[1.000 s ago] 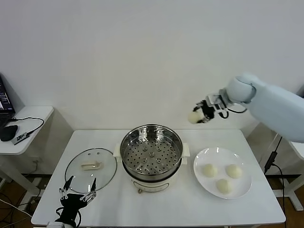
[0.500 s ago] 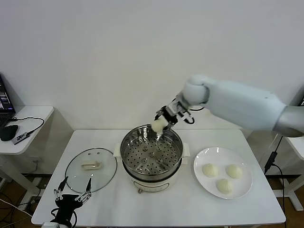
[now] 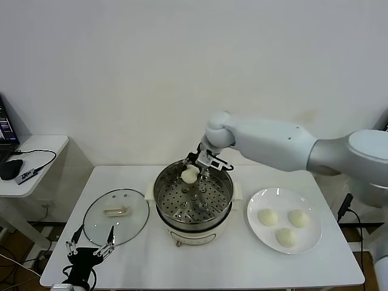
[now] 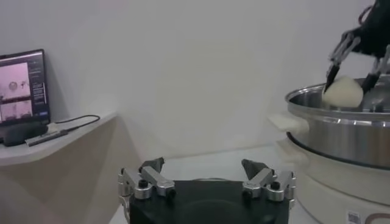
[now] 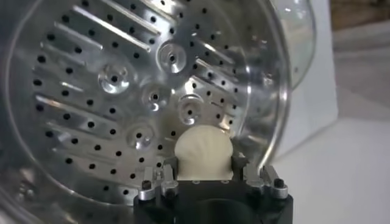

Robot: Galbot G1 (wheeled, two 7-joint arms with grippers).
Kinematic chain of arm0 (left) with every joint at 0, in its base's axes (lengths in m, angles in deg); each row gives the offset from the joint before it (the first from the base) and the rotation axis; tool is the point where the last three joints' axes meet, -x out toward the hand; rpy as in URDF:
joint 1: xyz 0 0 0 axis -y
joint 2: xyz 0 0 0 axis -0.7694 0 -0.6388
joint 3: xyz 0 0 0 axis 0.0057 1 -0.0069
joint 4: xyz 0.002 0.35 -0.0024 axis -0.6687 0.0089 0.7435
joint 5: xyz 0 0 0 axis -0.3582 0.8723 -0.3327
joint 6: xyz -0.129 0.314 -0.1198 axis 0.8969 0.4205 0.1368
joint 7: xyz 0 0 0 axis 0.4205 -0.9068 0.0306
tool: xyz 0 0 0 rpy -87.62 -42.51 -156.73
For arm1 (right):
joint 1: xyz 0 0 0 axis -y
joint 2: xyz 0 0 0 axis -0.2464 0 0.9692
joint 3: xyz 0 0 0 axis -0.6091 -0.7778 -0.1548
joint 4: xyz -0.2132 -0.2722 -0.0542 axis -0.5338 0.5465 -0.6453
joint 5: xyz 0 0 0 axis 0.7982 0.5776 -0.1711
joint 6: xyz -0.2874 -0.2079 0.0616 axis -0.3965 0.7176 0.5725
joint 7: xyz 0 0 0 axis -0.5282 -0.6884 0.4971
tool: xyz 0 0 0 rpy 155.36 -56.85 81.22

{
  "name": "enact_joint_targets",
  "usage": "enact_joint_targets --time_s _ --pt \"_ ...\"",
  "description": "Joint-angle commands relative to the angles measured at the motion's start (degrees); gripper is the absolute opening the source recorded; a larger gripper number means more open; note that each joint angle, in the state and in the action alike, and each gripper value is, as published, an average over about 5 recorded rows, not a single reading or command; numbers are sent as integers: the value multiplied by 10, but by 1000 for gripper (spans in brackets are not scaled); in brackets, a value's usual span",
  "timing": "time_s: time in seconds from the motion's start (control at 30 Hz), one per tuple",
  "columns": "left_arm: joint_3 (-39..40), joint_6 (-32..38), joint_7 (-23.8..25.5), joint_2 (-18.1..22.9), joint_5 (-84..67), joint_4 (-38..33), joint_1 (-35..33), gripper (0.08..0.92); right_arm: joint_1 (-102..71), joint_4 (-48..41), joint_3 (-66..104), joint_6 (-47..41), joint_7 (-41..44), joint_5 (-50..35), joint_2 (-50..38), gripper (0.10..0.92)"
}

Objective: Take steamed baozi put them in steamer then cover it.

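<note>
- Right now the right gripper [image 3: 193, 171] is hanging over the far side of the steamer [image 3: 193, 225], its jaws pinching one bun [image 3: 190, 175] by its sides
- Seen from the right wrist, that bun [image 5: 203, 152] is sitting between the fingers above the perforated tray [image 5: 109, 91], and it does not appear to be touching the metal
- Three more buns [image 3: 268, 216] are waiting on the white plate [image 3: 312, 241] to the right of the steamer, near each other but not stacked
- Resting flat on the table [image 3: 242, 267] to the left of the steamer is the glass lid [image 3: 115, 216], its cream handle facing up
- Down at the near left corner of the table the left gripper [image 3: 90, 250] is idling, jaws spread and holding nothing
- Judging by this, the step in hand is loading the first bun; the tray is holding none so far
- Next, the arm is likely needing to lower the bun onto the tray, preferably to one side so the other three can fit, then spread its jaws and lift clear before going to the plate
- Covering is coming last, once all four are in
- A small label with a square code is showing on the steamer's base, none on the plate or lid; the screen [image 4: 23, 91] on the side desk is showing pictures, with no writing that can be read
</note>
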Motion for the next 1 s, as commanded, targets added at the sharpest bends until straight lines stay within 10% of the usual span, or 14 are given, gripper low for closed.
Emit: enact_joint_targets --time_s 0.03,0.47,1.0 --pt "-1 0 0 0 0 -1 0 823 -23 -40 -1 49 -12 64 22 553" --pt "1 -1 0 2 2 -9 -2 823 39 17 -14 11 13 -25 1 809" --pt "-6 -24 0 -18 -24 -31 -2 823 153 269 -6 -342 112 -229 -287 823"
